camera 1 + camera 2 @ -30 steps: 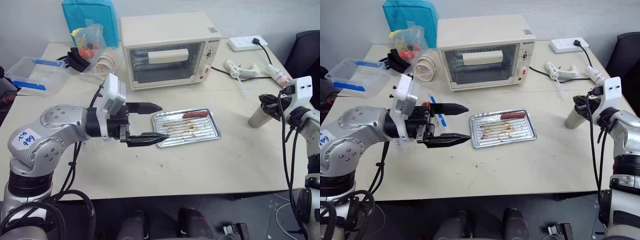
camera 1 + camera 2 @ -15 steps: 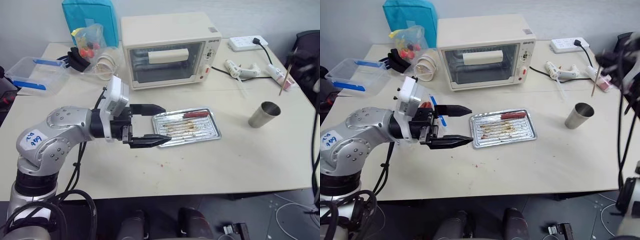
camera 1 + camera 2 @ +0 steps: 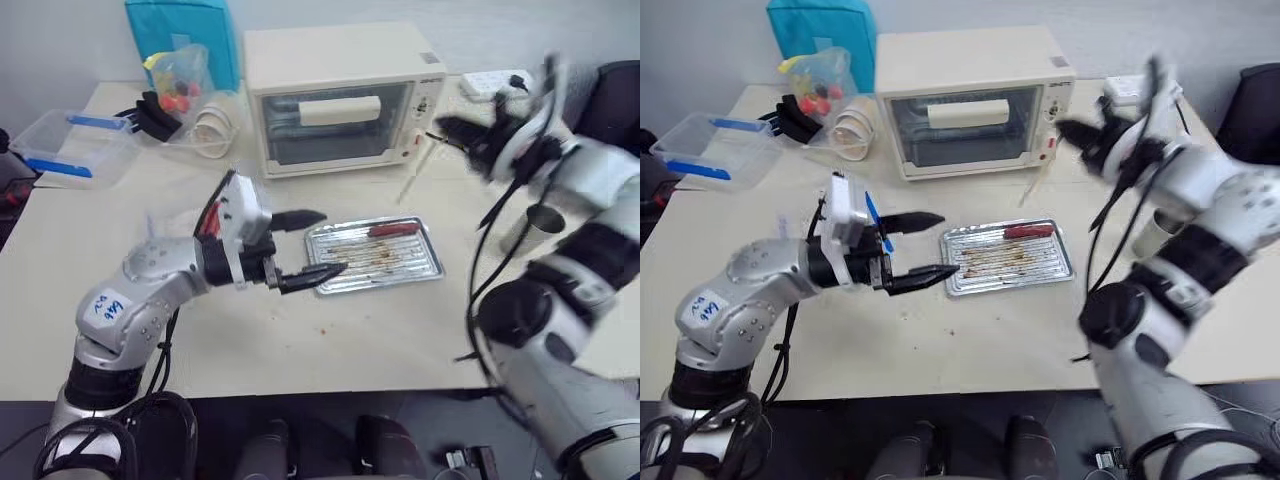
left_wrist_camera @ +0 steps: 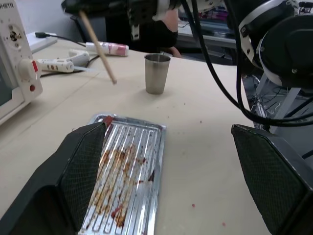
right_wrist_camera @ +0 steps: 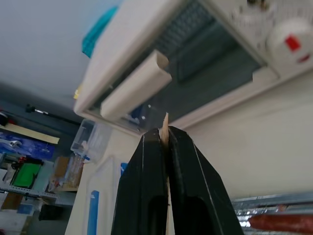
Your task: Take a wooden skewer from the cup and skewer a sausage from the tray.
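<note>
Swung right tool [image 3: 452,128] across from cup [image 3: 538,226], pinched shut on wooden skewer [image 3: 415,172], now beyond tray [image 3: 432,262]. Left tool [image 3: 316,244] gaped wide beside tray. Sausage [image 3: 392,228] lay unpierced on tray; piercing likely next.

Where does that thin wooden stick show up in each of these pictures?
Left eye: wooden skewer slants in the air between oven and tray.
Right eye: same place.
Left wrist: in the air beyond the tray, near the cup.
Right wrist: tip pokes from the shut right gripper.
Shared landmark: the oven.
</note>
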You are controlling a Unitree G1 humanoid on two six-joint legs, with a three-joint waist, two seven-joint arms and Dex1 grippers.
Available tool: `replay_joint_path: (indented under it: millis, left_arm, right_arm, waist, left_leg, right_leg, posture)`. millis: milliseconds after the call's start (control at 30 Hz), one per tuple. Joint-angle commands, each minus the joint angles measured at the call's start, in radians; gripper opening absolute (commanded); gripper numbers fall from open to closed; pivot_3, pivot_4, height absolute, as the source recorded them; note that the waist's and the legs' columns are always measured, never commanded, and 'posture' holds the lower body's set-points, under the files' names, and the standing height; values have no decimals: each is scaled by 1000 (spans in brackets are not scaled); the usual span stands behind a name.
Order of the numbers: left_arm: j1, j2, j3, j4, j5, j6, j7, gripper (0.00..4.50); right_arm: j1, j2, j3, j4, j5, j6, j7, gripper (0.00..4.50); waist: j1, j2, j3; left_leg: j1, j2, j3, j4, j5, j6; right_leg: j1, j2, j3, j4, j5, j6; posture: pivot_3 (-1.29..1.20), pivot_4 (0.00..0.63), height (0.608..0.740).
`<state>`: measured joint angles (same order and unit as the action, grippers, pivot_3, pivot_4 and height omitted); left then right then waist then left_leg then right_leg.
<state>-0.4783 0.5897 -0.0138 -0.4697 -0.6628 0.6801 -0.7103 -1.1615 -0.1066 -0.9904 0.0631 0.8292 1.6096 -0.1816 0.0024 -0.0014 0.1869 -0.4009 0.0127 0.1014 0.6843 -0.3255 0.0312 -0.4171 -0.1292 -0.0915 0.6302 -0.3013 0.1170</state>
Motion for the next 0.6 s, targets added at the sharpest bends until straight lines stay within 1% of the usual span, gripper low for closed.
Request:
replay_joint_path:
  millis: [33,133,200,300,400,500,600]
  left_arm:
    - [16,-44,-15,-40,85,-65,86,4359]
    - [27,-106,-35,-17,175,-106,181,4359]
    - [41,-139,-53,-13,217,-134,212,4359]
    - [61,-185,-73,8,279,-168,261,4359]
    - [76,-221,-91,24,314,-197,278,4359]
    - [62,-256,-100,44,340,-221,295,4359]
    - [42,-279,-119,64,369,-242,297,4359]
  right_arm:
    - [44,188,-113,-189,223,5,-256,26]
    - [51,326,-185,-266,354,5,-437,26]
    - [76,356,-152,-273,486,-56,-560,26]
    - [145,361,-11,-263,757,-269,-784,26]
    - [225,310,168,-274,965,-452,-918,26]
    - [296,254,320,-302,1094,-613,-981,26]
    - [356,209,430,-332,1141,-720,-982,26]
  waist:
    - [-4,0,0]
    - [-1,1,0]
    - [-5,1,0]
    - [-18,1,-1]
    - [-35,2,-1]
    - [-38,2,-1]
    - [-36,2,-1]
  left_leg:
    - [-1,-1,0,0,0,1]
    - [-3,-3,-2,0,2,2]
    - [-4,-4,-4,0,3,2]
    - [-3,-4,-3,0,4,1]
    - [-2,-2,-3,-2,5,-1]
    - [-1,-1,-2,-3,5,-1]
    - [-2,-1,-2,-2,5,0]
  right_leg:
    - [0,-1,0,0,0,1]
    - [0,-1,-1,-1,1,2]
    - [0,-2,-1,-2,1,3]
    - [0,-1,0,-2,1,3]
    - [0,0,0,-2,1,2]
    - [0,1,0,-2,1,2]
    - [0,0,1,-2,1,2]
  posture:
    - [0,150,740]
    - [0,150,740]
    - [0,150,740]
    - [0,150,740]
    - [0,150,740]
    - [0,150,740]
    - [0,150,740]
